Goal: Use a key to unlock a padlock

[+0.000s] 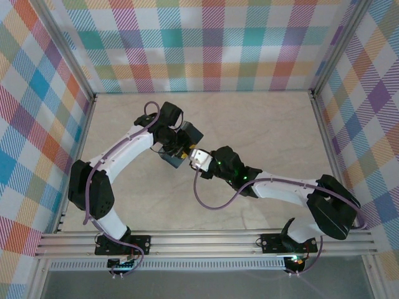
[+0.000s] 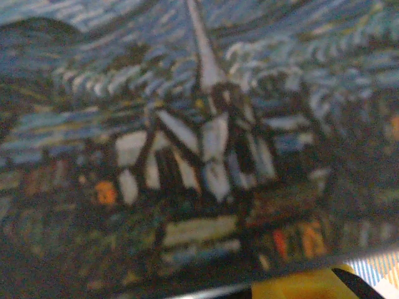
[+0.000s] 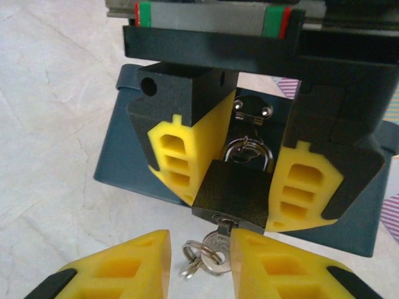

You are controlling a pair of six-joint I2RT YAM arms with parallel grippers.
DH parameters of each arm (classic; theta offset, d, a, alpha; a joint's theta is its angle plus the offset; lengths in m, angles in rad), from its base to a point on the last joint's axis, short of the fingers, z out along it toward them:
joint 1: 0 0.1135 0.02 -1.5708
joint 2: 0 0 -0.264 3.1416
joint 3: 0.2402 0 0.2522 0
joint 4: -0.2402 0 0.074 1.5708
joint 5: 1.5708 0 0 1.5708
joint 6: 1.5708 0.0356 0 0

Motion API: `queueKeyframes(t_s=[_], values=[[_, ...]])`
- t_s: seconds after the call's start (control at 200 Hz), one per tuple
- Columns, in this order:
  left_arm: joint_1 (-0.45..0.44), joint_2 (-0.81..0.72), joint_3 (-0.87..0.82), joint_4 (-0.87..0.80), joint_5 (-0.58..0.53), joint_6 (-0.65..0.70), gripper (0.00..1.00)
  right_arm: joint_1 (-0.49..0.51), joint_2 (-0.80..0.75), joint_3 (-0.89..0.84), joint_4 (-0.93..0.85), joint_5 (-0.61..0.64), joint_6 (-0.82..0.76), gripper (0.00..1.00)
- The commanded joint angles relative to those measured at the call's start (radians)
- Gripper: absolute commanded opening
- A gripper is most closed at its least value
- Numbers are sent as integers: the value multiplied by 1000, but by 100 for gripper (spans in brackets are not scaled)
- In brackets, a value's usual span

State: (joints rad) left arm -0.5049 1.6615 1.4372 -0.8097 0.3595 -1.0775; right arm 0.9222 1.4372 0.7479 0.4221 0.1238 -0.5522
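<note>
padlock (image 3: 235,198) hangs at the front of a blue painted box (image 3: 124,156), mid table (image 1: 268,124), its shackle (image 3: 249,152) up at a small metal hasp (image 3: 252,112). left gripper (image 3: 238,202) clamps the lock body, one yellow pad on each side. key (image 3: 219,238) sits in the keyhole on the underside of the body, with a key ring (image 3: 192,256) dangling from it. right gripper (image 3: 201,265) is set narrow around the key head: the picture-right pad looks to touch it, the other is just apart with the ring in the gap. cannot tell if it grips. left wrist view: box painting, blurred, very close.
</note>
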Motion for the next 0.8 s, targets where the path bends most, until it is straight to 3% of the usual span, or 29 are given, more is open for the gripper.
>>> queueKeyframes(t_s=[0.0,0.28,0.495,0.795], values=[[6,-8,40,18,36,7,8,7,17,-13,107,59,-63,28],[9,-16,20,48,56,-11,8,18,43,-39,145,111,-138,29],[20,-3,45,26,55,-1,8,17,-14,-98,142,130,-120,37],[19,5,55,27,74,-2,8,17,-17,-89,176,134,-80,36]])
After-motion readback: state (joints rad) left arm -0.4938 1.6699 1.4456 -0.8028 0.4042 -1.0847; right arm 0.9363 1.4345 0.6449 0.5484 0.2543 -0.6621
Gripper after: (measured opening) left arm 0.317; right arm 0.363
